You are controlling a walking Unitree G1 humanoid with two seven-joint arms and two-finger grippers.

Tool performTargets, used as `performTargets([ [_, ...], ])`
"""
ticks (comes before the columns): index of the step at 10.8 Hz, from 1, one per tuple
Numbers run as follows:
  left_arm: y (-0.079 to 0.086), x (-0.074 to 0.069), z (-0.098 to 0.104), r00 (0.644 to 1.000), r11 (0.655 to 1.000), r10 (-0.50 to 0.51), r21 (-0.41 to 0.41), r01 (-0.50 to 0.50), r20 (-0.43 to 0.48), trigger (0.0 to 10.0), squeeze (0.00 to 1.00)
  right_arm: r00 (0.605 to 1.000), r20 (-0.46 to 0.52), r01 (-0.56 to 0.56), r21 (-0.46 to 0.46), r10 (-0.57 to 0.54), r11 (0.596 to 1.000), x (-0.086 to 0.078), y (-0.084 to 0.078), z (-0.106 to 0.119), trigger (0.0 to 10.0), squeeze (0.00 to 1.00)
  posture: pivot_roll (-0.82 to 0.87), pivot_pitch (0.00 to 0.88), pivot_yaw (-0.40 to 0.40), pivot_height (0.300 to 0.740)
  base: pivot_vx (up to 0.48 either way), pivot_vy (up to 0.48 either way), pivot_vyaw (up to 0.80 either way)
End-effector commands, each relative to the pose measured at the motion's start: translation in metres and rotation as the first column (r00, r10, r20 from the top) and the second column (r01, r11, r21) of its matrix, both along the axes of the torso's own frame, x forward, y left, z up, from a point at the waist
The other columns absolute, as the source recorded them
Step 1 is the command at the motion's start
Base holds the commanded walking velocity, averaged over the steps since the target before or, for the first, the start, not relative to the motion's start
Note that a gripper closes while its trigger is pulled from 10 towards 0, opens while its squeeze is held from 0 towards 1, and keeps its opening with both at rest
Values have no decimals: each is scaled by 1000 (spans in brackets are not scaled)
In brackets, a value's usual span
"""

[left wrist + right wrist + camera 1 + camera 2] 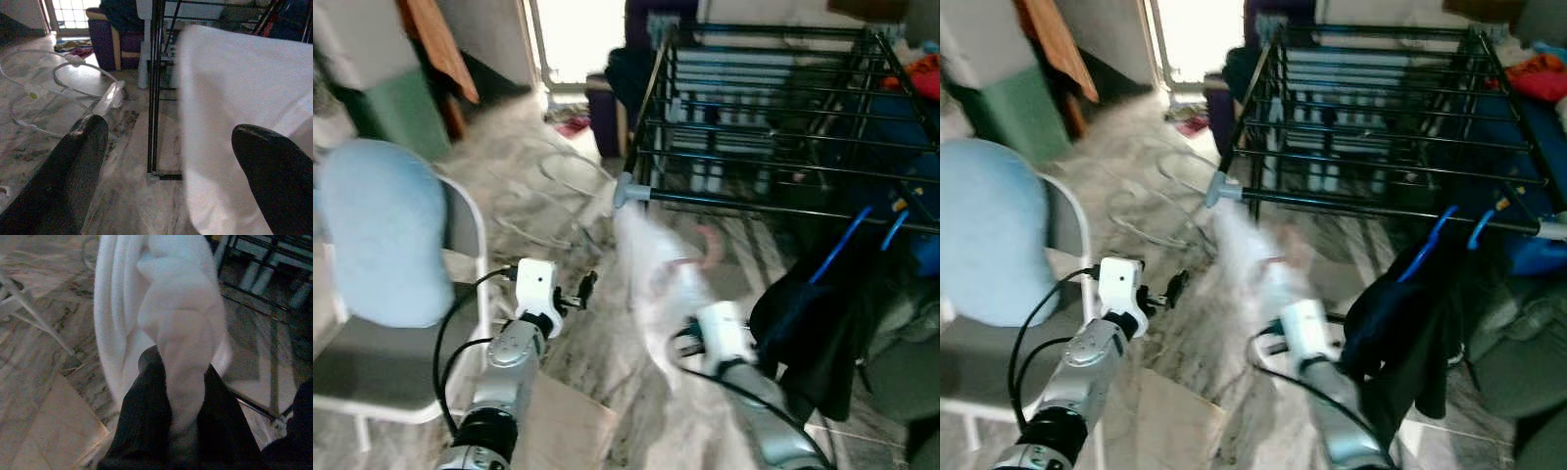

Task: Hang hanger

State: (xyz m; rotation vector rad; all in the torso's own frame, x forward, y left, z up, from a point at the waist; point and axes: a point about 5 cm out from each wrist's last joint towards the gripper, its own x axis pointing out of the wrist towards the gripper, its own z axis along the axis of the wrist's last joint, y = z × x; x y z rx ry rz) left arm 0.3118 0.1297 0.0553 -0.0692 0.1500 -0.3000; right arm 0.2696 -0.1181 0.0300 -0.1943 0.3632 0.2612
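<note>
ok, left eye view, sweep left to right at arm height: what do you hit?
Light blue cushion on the grey chair → left pincer, open → white cloth gripped in the right pincer → dark garment hanging on a blue hanger from the drying rack.

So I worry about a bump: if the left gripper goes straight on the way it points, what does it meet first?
Probably the white cloth that the right gripper holds, or the rack's black leg beside it. Depth is unclear. The left gripper has its jaws open.
</note>
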Motion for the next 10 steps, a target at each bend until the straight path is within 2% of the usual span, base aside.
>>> performTargets([
  [1, -3, 1, 1, 1000, 1000, -10, 10, 10, -4, 10000, 0, 997, 71, -9, 6, 8, 1000, 12, 3, 18, 10000, 0, -179, 0, 36, 740, 0, 0, 0],
  [4, -3, -1, 0, 1000, 1000, -21, 13, 21, -7, 10000, 0, 985, 130, 103, 55, -109, 993, 33, -5, 39, 10000, 0, -168, 0, 38, 740, 0, 0, 0],
  [6, -3, -4, -1, 999, 999, -41, 8, 41, -15, 10000, 0, 985, 138, 97, 35, -101, 995, 51, -2, 47, 10000, 0, -156, 1, 40, 740, 0, 0, 0],
  [7, -4, -4, -1, 999, 999, -43, 9, 43, -15, 10000, 0, 987, 132, 89, 42, -93, 995, 57, 2, 50, 10000, 0, -155, 2, 41, 740, 0, 0, 0],
  [8, -3, -5, -2, 999, 999, -46, 13, 47, -18, 10000, 0, 991, 118, 50, 56, -57, 997, 71, 20, 59, 10000, 0, -150, 7, 41, 740, 0, 0, 0],
  [10, -3, -8, -3, 998, 998, -60, 1, 60, -29, 10000, 0, 997, 50, 50, 50, -52, 998, 80, 36, 56, 10000, 0, -122, 13, 36, 740, 0, 0, 0],
])
